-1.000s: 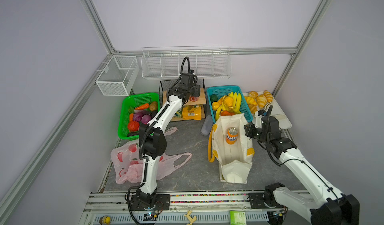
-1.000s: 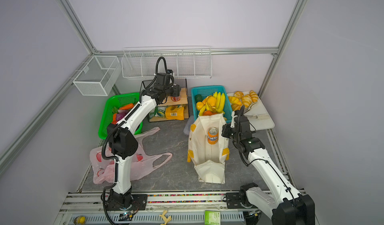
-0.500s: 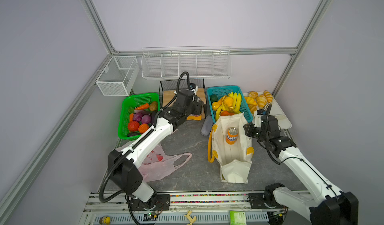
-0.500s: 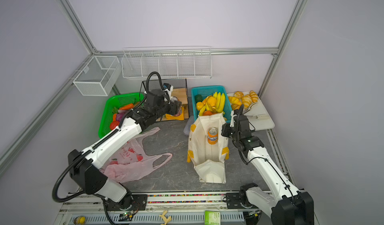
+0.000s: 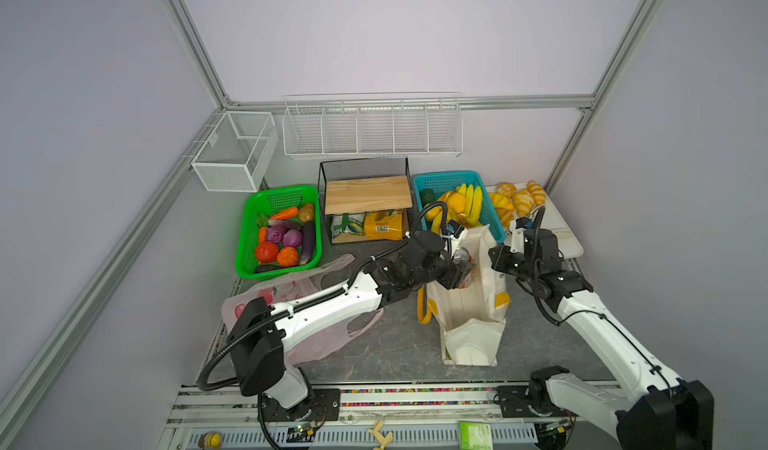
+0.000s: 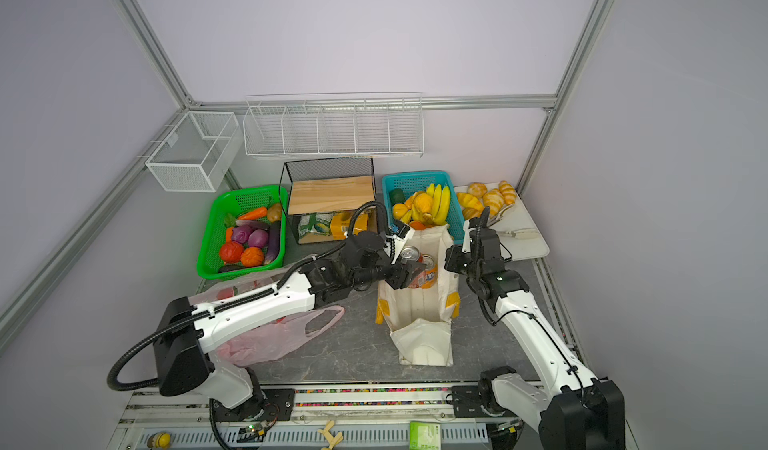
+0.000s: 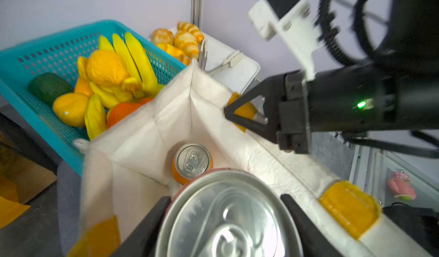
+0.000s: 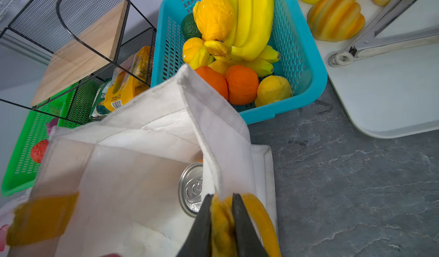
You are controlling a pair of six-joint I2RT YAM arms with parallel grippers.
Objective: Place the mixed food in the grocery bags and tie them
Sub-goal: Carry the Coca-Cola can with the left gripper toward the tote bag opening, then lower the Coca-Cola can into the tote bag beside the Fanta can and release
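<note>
Nearest us, the pink bag [image 5: 316, 348] lies on the counter [image 5: 399, 344] under our left arm [image 5: 324, 306]; our left fingers [image 7: 147, 222] grip the red soda can [image 7: 228, 220] over the tote [image 7: 142, 134], above the Fanta can [image 7: 193, 160] inside; our right fingers [image 8: 243, 229] pinch its yellow handle [image 8: 262, 216]; beyond, the teal basket [image 5: 444, 182] stands just behind its far rim; the green basket [image 5: 249, 236] holds the tomato [image 5: 266, 251].

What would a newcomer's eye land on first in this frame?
The left end effector holding a red soda can over the open cream tote mid-scene, where an orange Fanta can already sits. Beside it, the right end effector pinches the tote's yellow handle. The green basket of toy vegetables stands rear left.
</note>
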